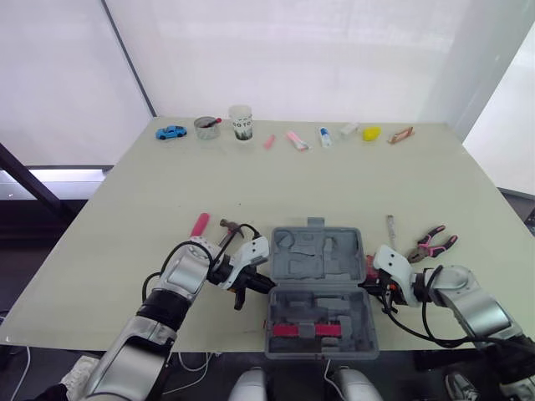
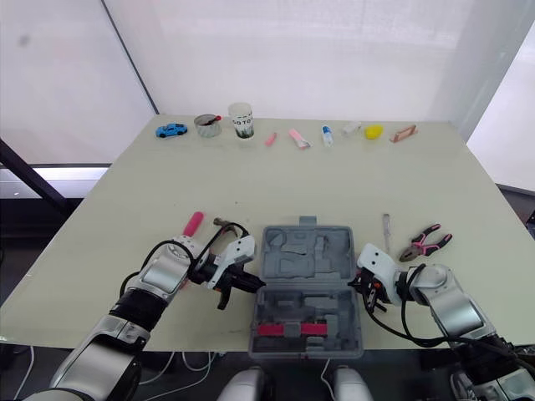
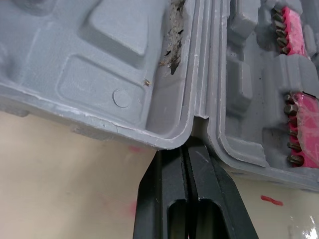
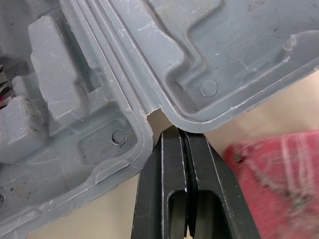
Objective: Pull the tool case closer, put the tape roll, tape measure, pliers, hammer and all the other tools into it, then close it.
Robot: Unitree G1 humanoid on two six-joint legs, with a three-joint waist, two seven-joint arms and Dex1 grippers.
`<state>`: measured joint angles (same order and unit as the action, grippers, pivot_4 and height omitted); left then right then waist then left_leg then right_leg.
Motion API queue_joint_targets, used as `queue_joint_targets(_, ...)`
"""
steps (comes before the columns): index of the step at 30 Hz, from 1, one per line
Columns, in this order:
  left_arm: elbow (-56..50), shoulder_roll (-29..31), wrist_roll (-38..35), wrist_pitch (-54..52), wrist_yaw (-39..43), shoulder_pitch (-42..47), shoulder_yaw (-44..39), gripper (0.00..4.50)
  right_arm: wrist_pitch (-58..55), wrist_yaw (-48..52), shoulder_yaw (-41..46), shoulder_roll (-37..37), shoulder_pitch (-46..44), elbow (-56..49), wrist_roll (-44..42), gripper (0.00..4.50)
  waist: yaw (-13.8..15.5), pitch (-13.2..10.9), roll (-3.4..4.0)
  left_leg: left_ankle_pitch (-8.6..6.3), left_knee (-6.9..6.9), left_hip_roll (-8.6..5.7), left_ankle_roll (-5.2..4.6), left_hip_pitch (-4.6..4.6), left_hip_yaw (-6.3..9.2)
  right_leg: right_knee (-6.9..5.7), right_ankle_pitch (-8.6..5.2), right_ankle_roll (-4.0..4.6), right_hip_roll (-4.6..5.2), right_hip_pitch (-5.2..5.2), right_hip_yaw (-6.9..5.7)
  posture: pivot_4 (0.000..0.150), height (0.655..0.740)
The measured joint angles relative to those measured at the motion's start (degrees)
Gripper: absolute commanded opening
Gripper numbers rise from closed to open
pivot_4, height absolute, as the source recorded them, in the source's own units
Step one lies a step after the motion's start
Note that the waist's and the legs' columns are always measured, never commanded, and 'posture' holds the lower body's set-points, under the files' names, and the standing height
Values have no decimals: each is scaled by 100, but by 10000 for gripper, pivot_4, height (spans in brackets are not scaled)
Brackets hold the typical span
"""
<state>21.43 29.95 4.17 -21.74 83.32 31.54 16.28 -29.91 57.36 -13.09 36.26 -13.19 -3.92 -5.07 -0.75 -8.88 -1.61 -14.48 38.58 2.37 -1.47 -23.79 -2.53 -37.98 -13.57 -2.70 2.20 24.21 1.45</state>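
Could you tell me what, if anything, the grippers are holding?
Nothing: the left gripper and right gripper are shut empty, tips at the tool case hinge.

My left arm [image 1: 180, 280] and right arm [image 1: 468, 301] wear smooth silver-grey shells, with black joints between the segments. Each wrist carries a white housing [image 1: 251, 251], and thin black cables [image 1: 424, 322] loop loosely around it. My left gripper [image 3: 191, 147] and right gripper [image 4: 182, 132] each have two flat black fingers, tapered toward the tip and hollowed lower down.
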Motion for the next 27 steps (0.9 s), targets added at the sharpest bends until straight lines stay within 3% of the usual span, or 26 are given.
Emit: queue_joint_targets(27,-875,489,-439,-499,31,-553,279,336,-507,-192,42,-40,611,-726,-221,0,7,1,1,0,2,1,0,2,1,0,-1,0,-1,-3,0,1500,7400)
